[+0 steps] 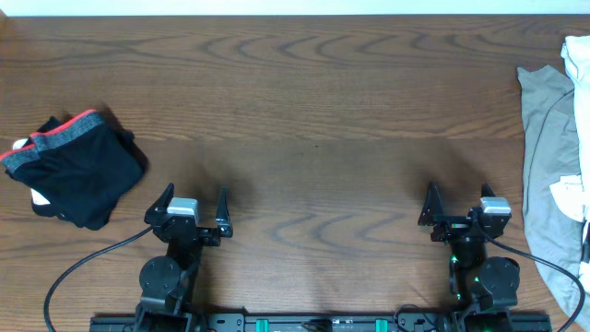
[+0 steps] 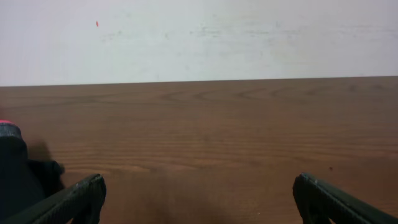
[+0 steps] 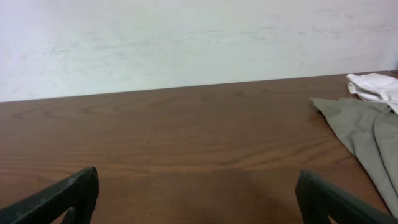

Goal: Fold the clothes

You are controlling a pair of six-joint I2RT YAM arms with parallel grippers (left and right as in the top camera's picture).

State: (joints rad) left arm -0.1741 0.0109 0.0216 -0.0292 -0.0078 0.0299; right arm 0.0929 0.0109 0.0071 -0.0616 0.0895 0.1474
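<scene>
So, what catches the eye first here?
Bunched black shorts with a red-and-grey waistband lie at the table's left edge, and a grey-green garment sprawls along the right edge. Near the front, the left arm's fingers and the right arm's fingers stand spread open, holding nothing.

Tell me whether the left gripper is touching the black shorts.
Apart. The overhead view shows a strip of bare table between the left gripper and the black shorts.
</scene>
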